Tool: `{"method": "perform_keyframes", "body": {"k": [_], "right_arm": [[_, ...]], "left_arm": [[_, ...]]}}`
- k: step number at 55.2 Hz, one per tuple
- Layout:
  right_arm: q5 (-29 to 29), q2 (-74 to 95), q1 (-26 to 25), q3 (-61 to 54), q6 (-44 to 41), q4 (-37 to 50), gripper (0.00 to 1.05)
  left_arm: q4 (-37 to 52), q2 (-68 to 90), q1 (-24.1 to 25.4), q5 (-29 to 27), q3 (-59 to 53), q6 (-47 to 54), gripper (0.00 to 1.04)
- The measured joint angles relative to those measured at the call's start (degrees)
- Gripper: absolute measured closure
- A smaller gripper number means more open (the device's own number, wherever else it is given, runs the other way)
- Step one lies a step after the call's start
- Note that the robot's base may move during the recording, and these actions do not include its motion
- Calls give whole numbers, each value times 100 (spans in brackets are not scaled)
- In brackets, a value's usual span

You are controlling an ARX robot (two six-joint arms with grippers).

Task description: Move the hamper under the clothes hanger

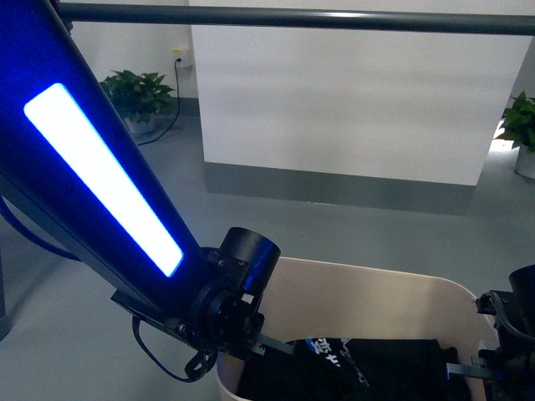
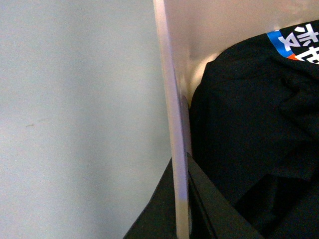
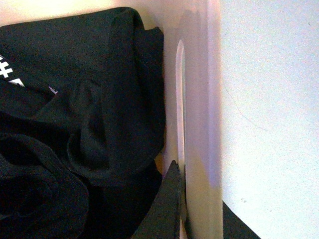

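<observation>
Nearest, the hamper (image 1: pixel 368 292) sits low on the floor (image 1: pixel 75 326), its near part cut off, black clothing (image 1: pixel 376 368) inside. The left gripper (image 2: pixel 185 199) is clamped on its left rim, the right gripper (image 3: pixel 182 209) on its right rim. Farther off, overhead, runs the clothes hanger (image 1: pixel 292 17) bar; potted plants (image 1: pixel 138 96) stand by the wall.

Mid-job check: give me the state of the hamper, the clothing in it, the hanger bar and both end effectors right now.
hamper: upright on the floor, open top, laundry inside.
black garment: crumpled inside the hamper.
clothes hanger: bar horizontal, nothing hanging on the visible stretch.
left end effector: straddling the hamper's wall, gripping its rim.
right end effector: straddling the opposite wall, gripping its rim.
</observation>
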Motion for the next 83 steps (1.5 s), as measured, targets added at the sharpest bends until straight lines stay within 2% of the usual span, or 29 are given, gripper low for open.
{"method": "perform_keyframes", "body": {"k": [50,60,63,74,77,78,83], "right_arm": [[-24,199,-39,59,-4,107,101],[-66,249,-42,79,7,96,80],[-66,247,-42,79,7,87,70],[-61,70,-52,46,4,85,43],[-59,-66,-61,13,4,66,34],[-46,-201,-61,-26,7,46,27],[-48,-546,-61,-105,15,-4,12]], "left_arm": [[-267,181,-122,-7,201,-96,101],[-391,236,-122,168,214,-79,79],[-398,278,-138,251,186,-66,68],[-317,212,-201,337,118,-17,43],[-310,94,-232,354,77,-17,32],[-310,-7,-249,389,52,-20,25],[-310,-273,-275,404,-4,-24,9]]}}
